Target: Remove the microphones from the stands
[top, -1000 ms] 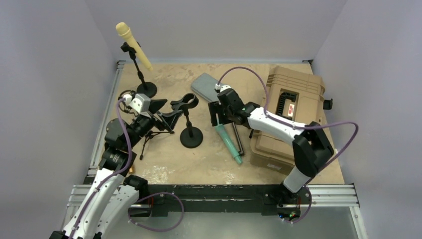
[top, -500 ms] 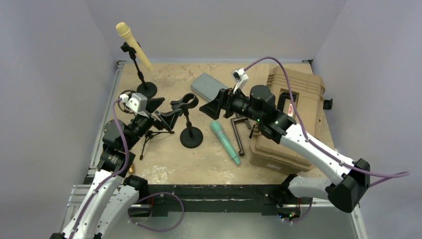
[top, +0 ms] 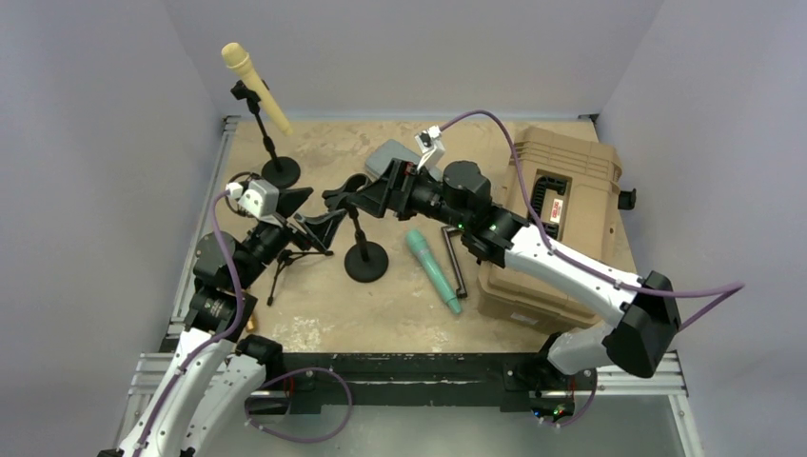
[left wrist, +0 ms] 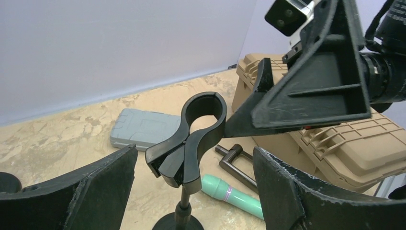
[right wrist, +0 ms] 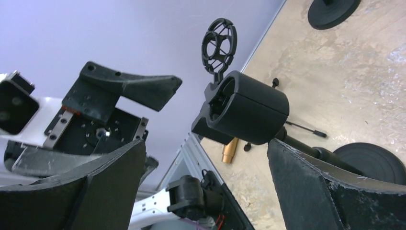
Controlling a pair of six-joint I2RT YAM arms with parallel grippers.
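Note:
A teal microphone (top: 433, 269) lies flat on the table, right of a black stand (top: 365, 260) whose clip (top: 348, 198) is empty. It also shows in the left wrist view (left wrist: 232, 195), behind the clip (left wrist: 194, 139). A yellow microphone (top: 255, 88) sits tilted in a second stand at the back left. My left gripper (top: 317, 215) is open and empty just left of the empty clip, its fingers (left wrist: 95, 191) either side of it. My right gripper (top: 369, 197) is open and empty, reaching in from the right, with the clip (right wrist: 249, 108) just ahead of its fingers (right wrist: 335, 187).
A tan hard case (top: 557, 224) stands at the right, and a grey flat case (top: 395, 164) lies behind the right gripper. A dark U-shaped handle (top: 457, 257) lies beside the teal microphone. A small tripod with a shock mount (right wrist: 219, 45) stands at the left.
My right gripper rose from over the teal microphone lying on the table and swung left to the empty clip. The left arm has barely moved.

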